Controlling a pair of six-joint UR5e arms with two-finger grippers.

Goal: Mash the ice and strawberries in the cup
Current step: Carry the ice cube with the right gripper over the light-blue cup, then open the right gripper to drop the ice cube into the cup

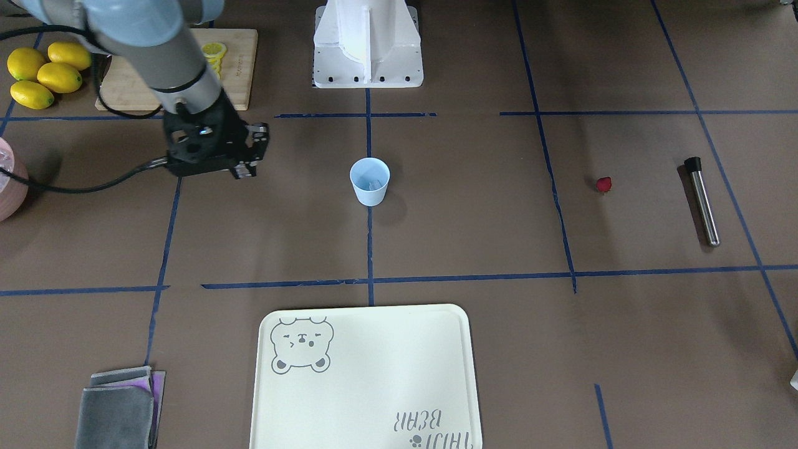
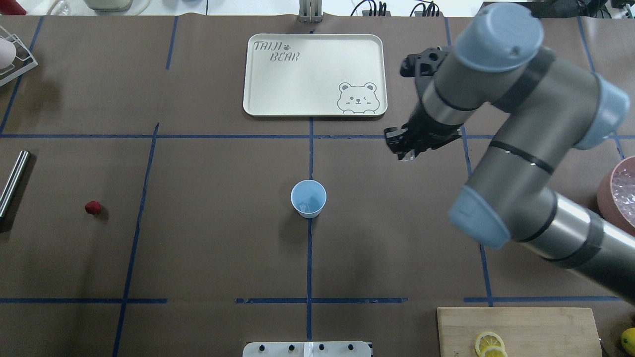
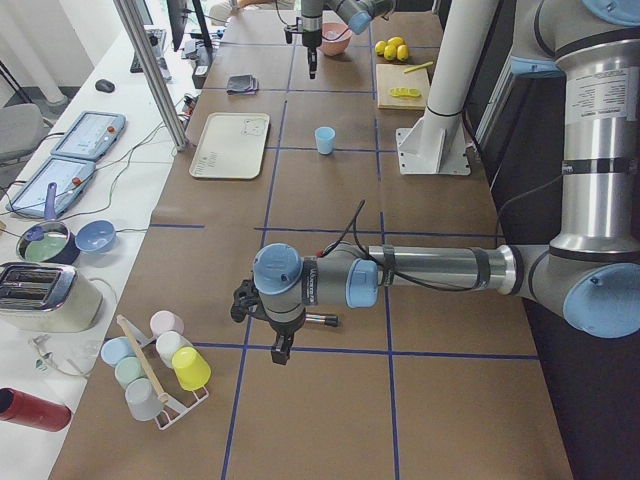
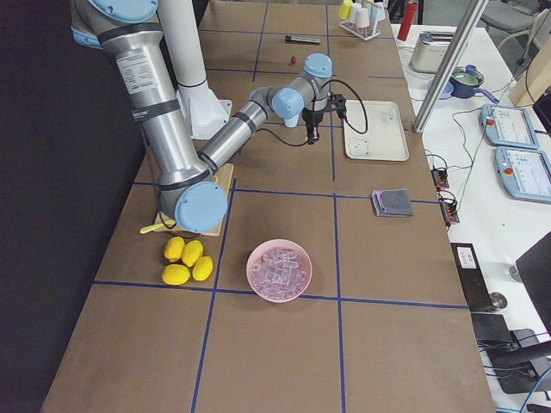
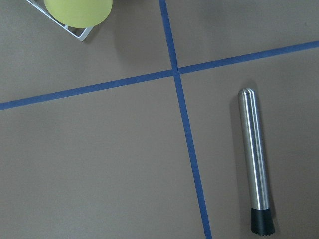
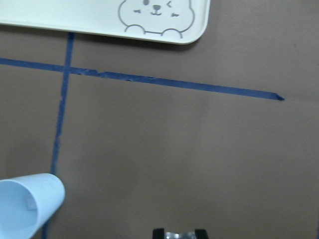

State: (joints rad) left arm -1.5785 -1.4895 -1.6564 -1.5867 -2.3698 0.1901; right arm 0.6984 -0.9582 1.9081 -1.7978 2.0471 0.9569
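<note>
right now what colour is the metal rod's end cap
Black cap on the silver steel rod; clearest in left wrist view.

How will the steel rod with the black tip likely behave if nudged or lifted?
The steel rod lies flat on its round side, so a sideways nudge would probably roll it. Its polished metal looks slippery between jaws, and likely heavy for its size. It looks rigid, unlikely to bend.

Upright cup (image 2: 308, 198) with ice (image 2: 306, 204); strawberry (image 2: 93, 208) apart
</note>
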